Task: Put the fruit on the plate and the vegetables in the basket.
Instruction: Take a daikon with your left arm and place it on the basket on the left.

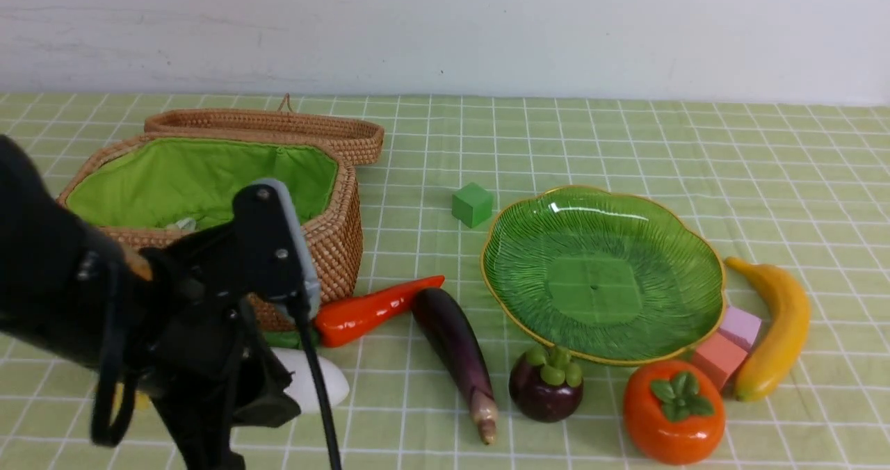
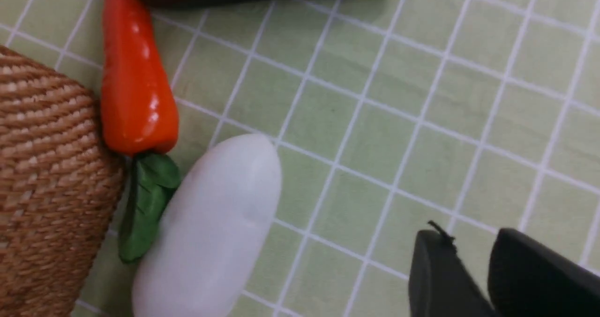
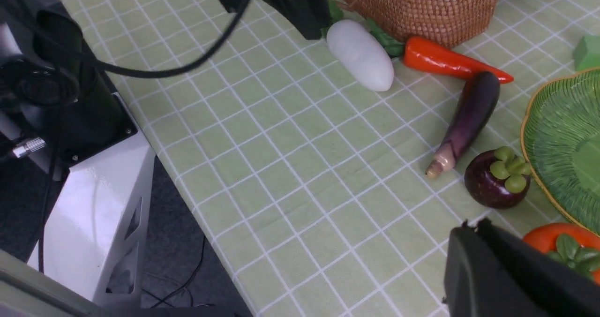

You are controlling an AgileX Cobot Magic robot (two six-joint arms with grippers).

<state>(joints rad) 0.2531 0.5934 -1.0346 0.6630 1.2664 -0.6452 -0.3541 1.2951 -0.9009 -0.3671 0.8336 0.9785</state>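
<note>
My left gripper [image 2: 468, 242] hangs open and empty over bare cloth beside the white radish [image 2: 211, 232], which lies by the red pepper [image 2: 136, 87] at the foot of the wicker basket [image 1: 334, 227]. In the front view my left arm [image 1: 208, 303] covers part of the radish [image 1: 320, 383]. The purple eggplant [image 1: 455, 348] lies between the pepper [image 1: 368, 310] and the green plate [image 1: 598, 268], which holds nothing. In front of the plate stand the mangosteen [image 1: 546, 386] and the persimmon [image 1: 673, 411]; the banana [image 1: 779, 324] lies to its right. My right gripper [image 3: 471, 228] is shut and empty, near the persimmon [image 3: 558, 242].
A green cube [image 1: 472, 204] sits behind the plate's left rim. Two pink blocks [image 1: 723, 355] lie between the plate and the banana. The basket's lid [image 1: 278, 126] lies open behind it. The table's edge and a robot base [image 3: 84, 176] show in the right wrist view.
</note>
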